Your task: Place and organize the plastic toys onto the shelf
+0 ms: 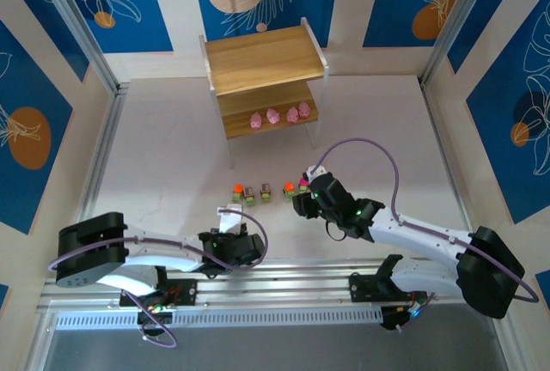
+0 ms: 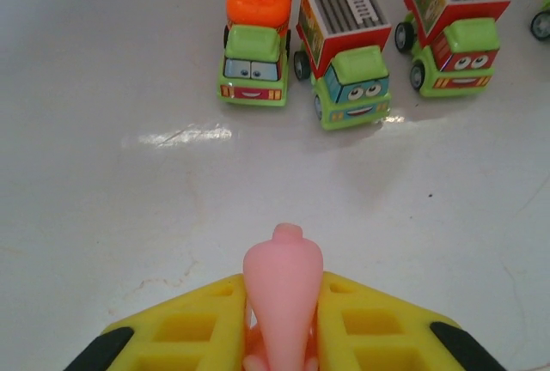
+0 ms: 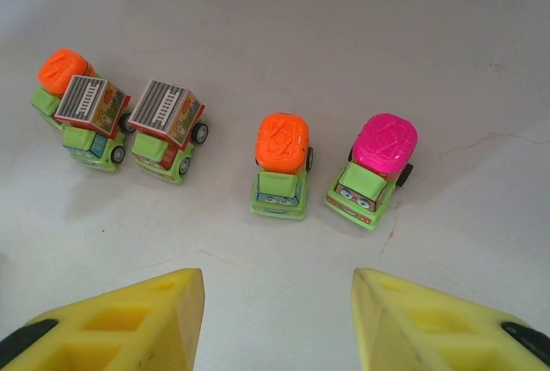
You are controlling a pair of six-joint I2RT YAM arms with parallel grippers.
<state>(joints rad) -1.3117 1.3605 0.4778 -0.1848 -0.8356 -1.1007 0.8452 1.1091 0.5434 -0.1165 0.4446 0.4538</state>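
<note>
Pink plastic shows between the yellow fingers (image 2: 185,337) of the left gripper (image 2: 282,302). Its jaws are pressed together on one small pig (image 2: 282,272), which is clamped at its sides and juts forward over the white table (image 2: 103,182). In the left wrist view, three green trucks face the gripper from farther along the table, well apart from the held pig: an orange-topped truck (image 2: 255,40), a ladder-roofed truck (image 2: 344,57) and a red-sided truck (image 2: 454,32).

The right gripper (image 3: 279,298) hangs above the table with its fingers (image 3: 430,324) standing apart and nothing between them. Just ahead of it an orange-domed truck (image 3: 281,165) and a pink-domed truck (image 3: 374,169) sit side by side, close but not touching. To their left, three more trucks (image 3: 120,118) are bunched together.

From above, the row of trucks (image 1: 268,191) lies on the table between the arms and the shelf (image 1: 266,62). The shelf stands at the far side, and four pigs (image 1: 279,117) are lined up on its lower board.
</note>
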